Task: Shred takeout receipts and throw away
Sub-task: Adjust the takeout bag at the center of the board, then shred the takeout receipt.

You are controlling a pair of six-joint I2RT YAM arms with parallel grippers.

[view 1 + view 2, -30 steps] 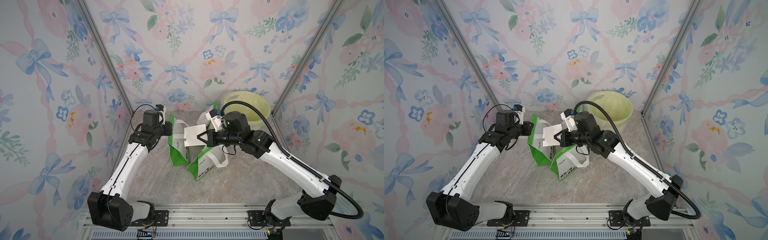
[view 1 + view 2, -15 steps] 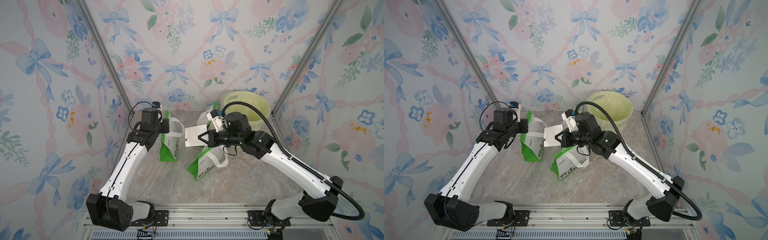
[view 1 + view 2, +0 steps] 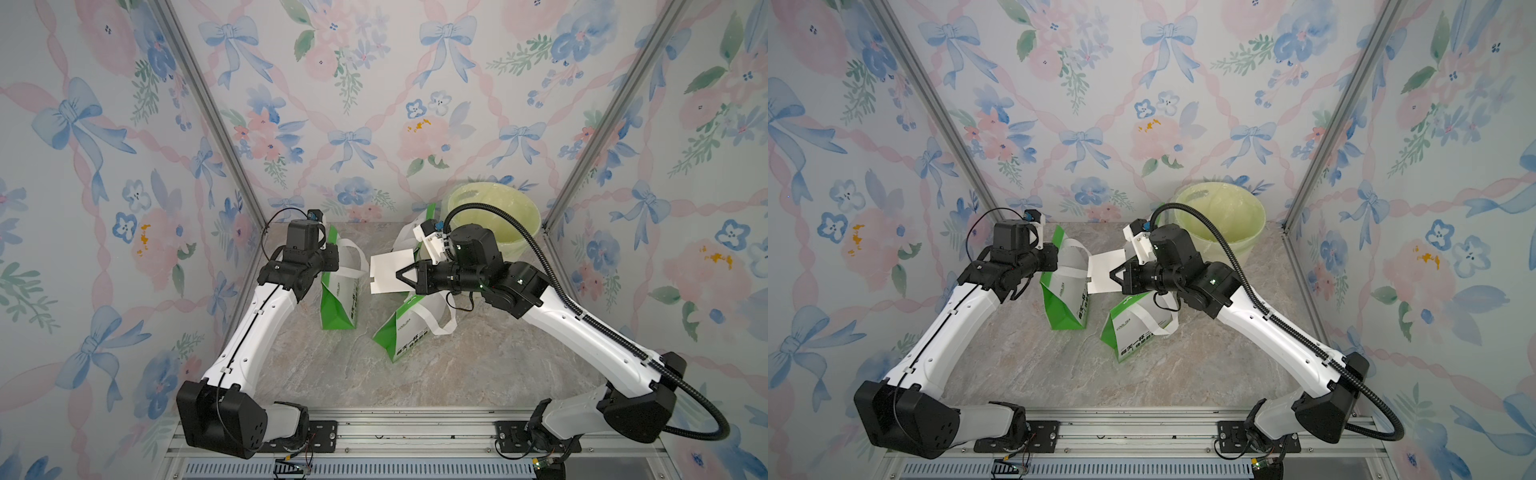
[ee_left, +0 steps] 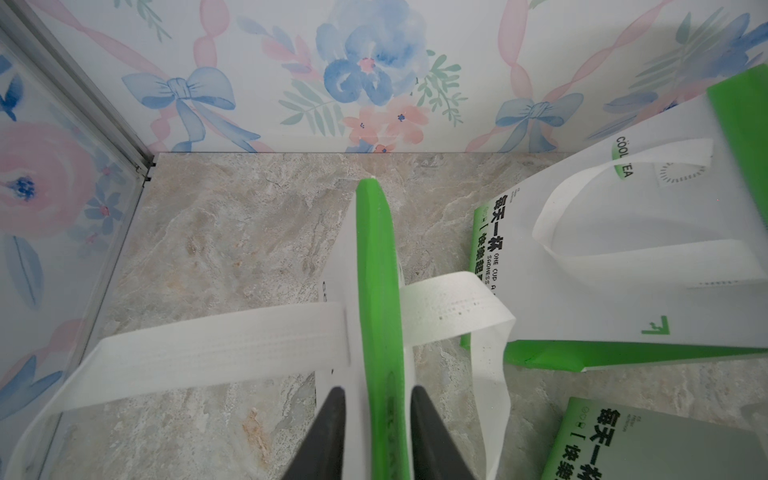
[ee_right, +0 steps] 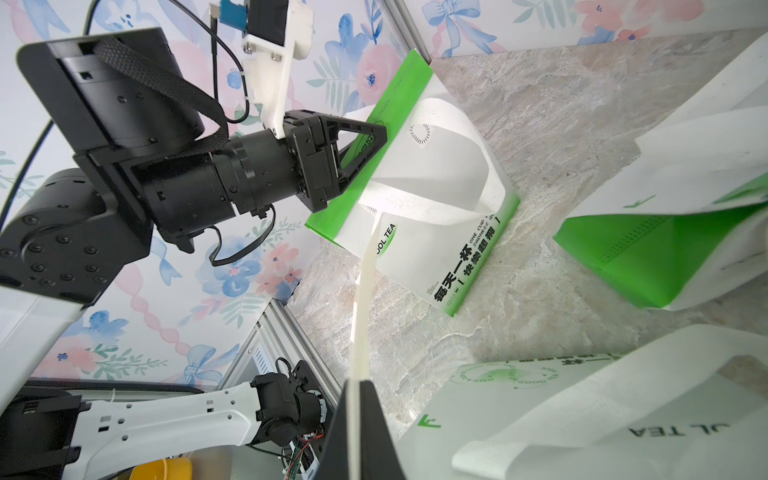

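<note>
- Right gripper (image 3: 402, 276) was pinched tight on one white receipt (image 3: 388, 272), jaws together on the slip's near edge.
- I saw the receipt in both top views, up in the air and clear of the marble tabletop (image 3: 415, 374), between the two arms and roughly flat, with a notch on its left edge.
- In the right wrist view it ran edge-on as a thin strip (image 5: 360, 299) straight out from the fingertips (image 5: 374, 399).
- Left gripper (image 4: 377, 388) had its jaws apart, straddling the green side fold of the upright bag (image 4: 376, 270), one black finger (image 4: 332, 432) each side. I couldn't tell if the pads touched it.
- That upright bag (image 3: 338, 299) stood on the left side of the tabletop, white loop handles flopped out.
- A second green-and-white bag (image 3: 409, 328) lay tipped over under the right wrist, apart from the first.
- A pale yellow-green bucket (image 3: 498, 216) sat in the far right corner, behind the right arm and well apart from the held receipt.
</note>
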